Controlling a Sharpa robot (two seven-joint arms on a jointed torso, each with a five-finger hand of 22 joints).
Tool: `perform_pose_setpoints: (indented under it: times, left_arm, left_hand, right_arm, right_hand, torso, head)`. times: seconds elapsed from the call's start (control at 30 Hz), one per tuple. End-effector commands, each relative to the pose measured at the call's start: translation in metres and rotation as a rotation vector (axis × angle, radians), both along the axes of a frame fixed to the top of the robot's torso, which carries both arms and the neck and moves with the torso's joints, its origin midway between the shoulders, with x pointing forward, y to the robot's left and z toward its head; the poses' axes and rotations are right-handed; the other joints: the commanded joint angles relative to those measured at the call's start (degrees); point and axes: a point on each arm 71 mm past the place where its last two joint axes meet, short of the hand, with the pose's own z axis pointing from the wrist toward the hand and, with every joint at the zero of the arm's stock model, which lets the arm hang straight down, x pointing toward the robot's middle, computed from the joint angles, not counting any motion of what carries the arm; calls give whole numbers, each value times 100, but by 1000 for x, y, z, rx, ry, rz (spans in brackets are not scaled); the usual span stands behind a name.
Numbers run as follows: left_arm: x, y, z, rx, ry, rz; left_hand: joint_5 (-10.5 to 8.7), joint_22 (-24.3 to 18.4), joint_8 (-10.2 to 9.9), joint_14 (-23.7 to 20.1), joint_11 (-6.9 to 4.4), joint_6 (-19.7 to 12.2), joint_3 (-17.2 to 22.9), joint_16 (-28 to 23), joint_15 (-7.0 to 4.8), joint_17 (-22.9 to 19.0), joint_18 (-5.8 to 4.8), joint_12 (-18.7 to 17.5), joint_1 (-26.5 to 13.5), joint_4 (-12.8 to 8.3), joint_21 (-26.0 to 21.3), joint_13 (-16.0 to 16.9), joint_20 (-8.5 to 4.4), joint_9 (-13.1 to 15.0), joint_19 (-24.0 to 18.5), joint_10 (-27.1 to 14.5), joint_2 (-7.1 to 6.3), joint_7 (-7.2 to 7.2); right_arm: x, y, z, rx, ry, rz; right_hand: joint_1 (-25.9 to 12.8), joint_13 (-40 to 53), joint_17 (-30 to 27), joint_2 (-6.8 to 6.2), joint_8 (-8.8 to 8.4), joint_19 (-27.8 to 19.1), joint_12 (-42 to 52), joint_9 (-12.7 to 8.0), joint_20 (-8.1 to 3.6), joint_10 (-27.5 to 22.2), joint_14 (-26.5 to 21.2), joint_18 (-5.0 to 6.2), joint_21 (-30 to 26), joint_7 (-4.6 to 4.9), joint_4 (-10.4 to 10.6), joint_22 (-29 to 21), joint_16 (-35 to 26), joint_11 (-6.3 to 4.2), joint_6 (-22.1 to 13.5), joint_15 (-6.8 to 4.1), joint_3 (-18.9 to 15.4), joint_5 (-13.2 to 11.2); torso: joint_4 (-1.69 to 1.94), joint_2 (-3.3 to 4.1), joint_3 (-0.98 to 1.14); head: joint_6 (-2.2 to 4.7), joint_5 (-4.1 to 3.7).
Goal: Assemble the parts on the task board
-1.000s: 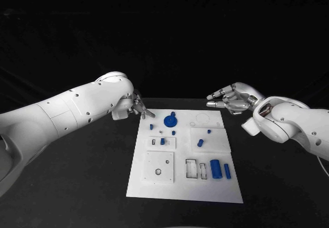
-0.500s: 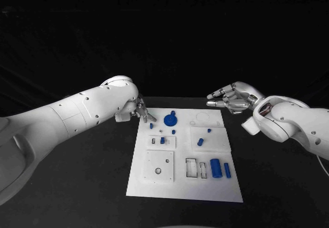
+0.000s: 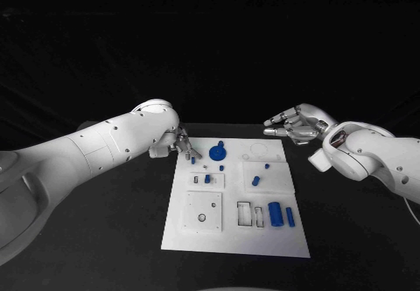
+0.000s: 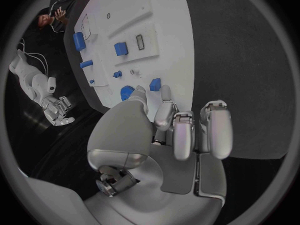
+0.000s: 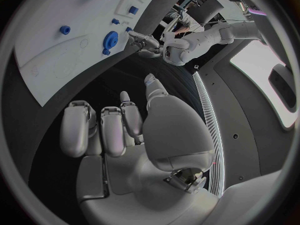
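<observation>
The white task board (image 3: 254, 239) lies in the middle of the black table. Blue parts sit on it: a round disc (image 3: 218, 151) and a small peg (image 3: 193, 161) at the far left, a short piece (image 3: 255, 180) mid-right, and two cylinders (image 3: 275, 215) near the right edge. My left hand (image 3: 181, 146) hovers at the board's far-left corner, fingers apart and holding nothing. In the left wrist view its fingertips (image 4: 164, 96) reach close to a blue peg (image 4: 155, 83) on the board (image 4: 156, 20). My right hand (image 3: 293, 126) hangs beyond the far-right corner, fingers loosely spread and holding nothing.
Square and slotted recesses (image 3: 203, 212) mark the board's near half. Black table (image 3: 96, 230) spreads on both sides of the board. The right wrist view shows the board (image 5: 44, 50), the blue disc (image 5: 111, 37) and my left hand (image 5: 147, 42) past it.
My left arm has swung a little to the right and nearer, bringing its hand over the board's far-left corner. The right hand has not moved.
</observation>
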Motion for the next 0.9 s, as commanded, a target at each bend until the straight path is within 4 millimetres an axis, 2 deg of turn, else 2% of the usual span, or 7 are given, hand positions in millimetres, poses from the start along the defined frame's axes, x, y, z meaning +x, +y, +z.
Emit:
perform_pose_setpoints:
  times: [0.03, 0.27, 0.47, 0.6, 0.73, 0.8, 0.9]
  left_arm:
    - [-2, -4, -2, -6, 29, -29]
    - [-2, -5, -3, -7, 30, -27]
    - [-2, -5, -3, -26, 12, -12]
    - [-1, -6, -2, -44, 2, -2]
    - [0, -6, -2, -77, -5, 19]
    - [0, -6, -2, -98, -10, 32]
    - [1, -6, -1, -120, -15, 48]
  left_hand:
    - [35, 357, 22, 594, -5, 42, 15, 18, -20, 1505, 32, 21, 52, -21, 36, 8, -8, 10, 231, 54, 34, 0]
    - [43, 354, 24, 594, -15, 45, 112, 18, -30, 1505, 34, 11, 217, -36, 30, 0, -21, 29, 228, 53, 104, -9]
    - [59, 347, 23, 594, -40, 24, 419, 18, -52, 1505, 37, 2, 583, -124, 20, -2, -39, 62, 223, 52, 298, -35]
    - [76, 332, 22, 594, -70, -5, 693, 18, -76, 1505, 42, -11, 894, -262, 5, -6, -58, 86, 217, 43, 398, -70]
    - [78, 321, 10, 594, -90, -85, 1236, 18, -102, 1505, 44, -38, 1327, -515, -9, -14, -90, 121, 211, 24, 509, -84]
    - [85, 316, 19, 594, -83, -117, 1511, 18, -99, 1505, 45, -49, 1431, -603, -17, -15, -94, 151, 209, 21, 487, -73]
    - [82, 305, 95, 594, -74, -144, 2151, 18, -55, 1505, 50, -69, 1362, -659, -34, -26, -87, 259, 204, 29, 327, -17]
  right_arm:
    - [-1, 2, -1, -8, 3, 20]
    - [0, 2, -1, -8, 4, 21]
    - [0, 3, -1, -8, 5, 22]
    - [0, 3, -1, -9, 6, 22]
    - [0, 2, -1, -10, 8, 22]
    - [0, 3, -1, -10, 9, 23]
    - [0, 3, -2, -11, 11, 24]
  right_hand:
    - [-10, 231, 5, 36, 33, -41, -14, 8, -8, -30, 253, 81, -32, 2, -4, -2, -21, -15, -38, 7, -33, 34]
    - [-5, 231, 7, 40, 33, -41, -12, 8, -9, -30, 254, 82, -36, 2, -5, -6, -21, -15, -39, 7, -39, 47]
    - [-5, 231, 7, 40, 33, -41, -12, 8, -9, -30, 254, 82, -36, 2, -5, -6, -21, -15, -39, 7, -39, 47]
    - [-5, 231, 7, 40, 33, -41, -12, 8, -9, -30, 254, 82, -36, 2, -5, -6, -21, -15, -39, 7, -39, 47]
    - [-5, 231, 7, 40, 33, -41, -12, 8, -9, -30, 254, 82, -36, 2, -5, -6, -21, -15, -39, 7, -39, 47]
    - [0, 235, 7, 44, 34, -39, -5, 9, -9, -26, 255, 81, -34, 1, -7, -2, -22, -15, -38, 7, -41, 51]
    - [0, 235, 7, 44, 34, -39, -5, 9, -9, -26, 255, 81, -34, 1, -7, -2, -22, -15, -38, 7, -41, 51]
  torso:
    - [2, -1, 1]
    - [4, 0, 1]
    - [0, 1, 1]
    - [1, 4, 2]
    - [1, 3, 0]
    - [4, 4, 4]
    - [6, 1, 6]
  head:
    - [8, 1]
    - [10, 12]
    - [8, 15]
    - [-1, 9]
    - [-2, 12]
    - [-12, 13]
    - [-13, 14]
